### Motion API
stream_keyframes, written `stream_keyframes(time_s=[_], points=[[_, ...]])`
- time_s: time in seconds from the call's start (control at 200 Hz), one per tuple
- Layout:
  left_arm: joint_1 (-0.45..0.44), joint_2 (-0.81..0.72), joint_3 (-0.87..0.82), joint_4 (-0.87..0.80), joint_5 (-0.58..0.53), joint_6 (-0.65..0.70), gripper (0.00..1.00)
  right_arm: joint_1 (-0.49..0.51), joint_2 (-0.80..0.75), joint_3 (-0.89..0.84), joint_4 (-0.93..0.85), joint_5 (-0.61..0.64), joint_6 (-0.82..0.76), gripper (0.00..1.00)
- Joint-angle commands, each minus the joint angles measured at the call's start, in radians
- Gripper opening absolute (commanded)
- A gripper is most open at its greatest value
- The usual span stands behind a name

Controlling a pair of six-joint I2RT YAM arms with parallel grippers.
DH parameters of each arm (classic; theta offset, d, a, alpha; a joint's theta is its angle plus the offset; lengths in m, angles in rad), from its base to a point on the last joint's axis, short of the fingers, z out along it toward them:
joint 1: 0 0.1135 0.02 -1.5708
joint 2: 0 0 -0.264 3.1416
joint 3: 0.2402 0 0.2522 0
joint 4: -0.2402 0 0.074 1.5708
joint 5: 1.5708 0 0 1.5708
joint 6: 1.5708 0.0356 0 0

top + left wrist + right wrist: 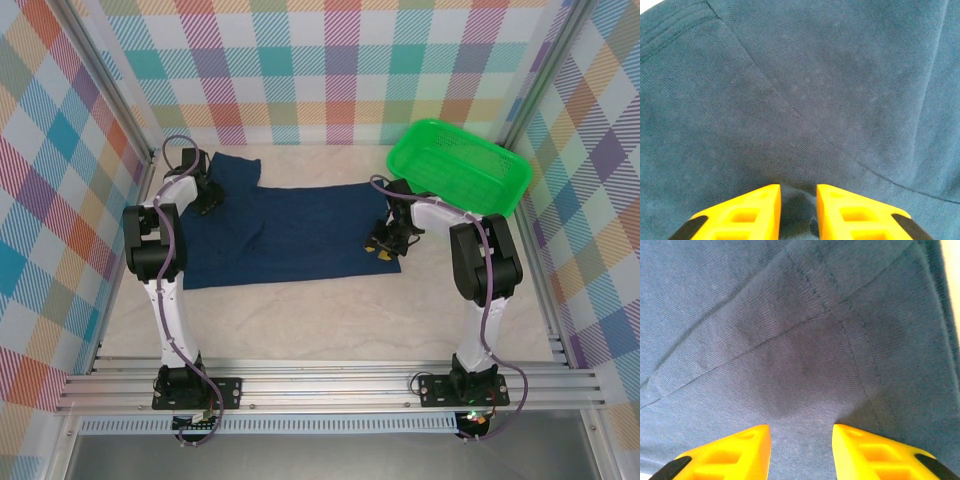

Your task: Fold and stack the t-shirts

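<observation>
The dark navy t-shirt (300,235) lies folded in half lengthwise on the table, its plain side up, with one sleeve pointing to the far left. My left gripper (207,205) is down on that far-left part; in the left wrist view its yellow fingers (755,210) stand close together around a small puckered fold of the t-shirt (815,90). At the shirt's near right corner sits my right gripper (382,245). Its fingers (740,455) stand apart on the cloth (790,340), which lies flat between them near a stitched hem.
A green plastic mesh basket (505,158) stands at the back right, close behind the right arm. Bare table (320,320) lies between the shirt and the arm bases. Checked walls close in the left, back and right sides.
</observation>
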Motion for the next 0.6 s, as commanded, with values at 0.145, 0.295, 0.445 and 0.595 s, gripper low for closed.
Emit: stream_keyframes(time_s=[0.145, 0.295, 0.445, 0.595], points=[[-0.017, -0.016, 0.004, -0.035, -0.040, 0.004, 0.18, -0.006, 0.025, 0.020, -0.034, -0.012, -0.022, 0.37], [-0.022, -0.035, 0.001, -0.040, -0.031, 0.004, 0.15, -0.006, 0.035, 0.024, -0.040, -0.009, -0.019, 0.37], [-0.025, -0.046, 0.007, -0.057, -0.049, 0.010, 0.04, -0.006, 0.039, 0.024, -0.039, -0.010, -0.014, 0.36], [-0.026, -0.075, 0.005, -0.074, -0.103, 0.006, 0.00, -0.006, 0.039, 0.024, -0.039, -0.011, -0.015, 0.36]])
